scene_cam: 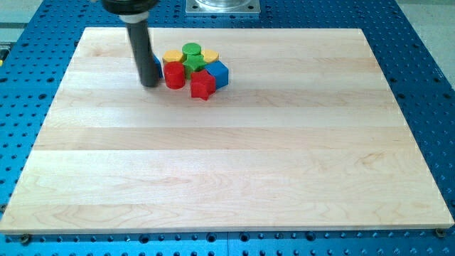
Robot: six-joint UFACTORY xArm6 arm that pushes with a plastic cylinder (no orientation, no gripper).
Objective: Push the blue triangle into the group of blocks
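Tip [151, 83] on worktop [213, 178], left of cluster | blue triangle [158, 66] mostly hidden behind rod, touching red cylinder [174, 75]; heading, long axis unreadable | no pincer visible, state unknown

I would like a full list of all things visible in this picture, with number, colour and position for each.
Wooden board: one, light wood, fills most of the view.
Blue perforated table: one, blue, around the board.
Metal plate: one, grey, the view's top edge.
Red blocks: two, a cylinder and a star, front of the cluster.
Blue cube: one, cluster's right.
Yellow blocks: two, and, cluster's back.
Green blocks: a cylinder with a second green piece just below it, between the yellows.
Blue triangle: one, mostly hidden behind the rod.
My tip: one, dark, left of the red cylinder.
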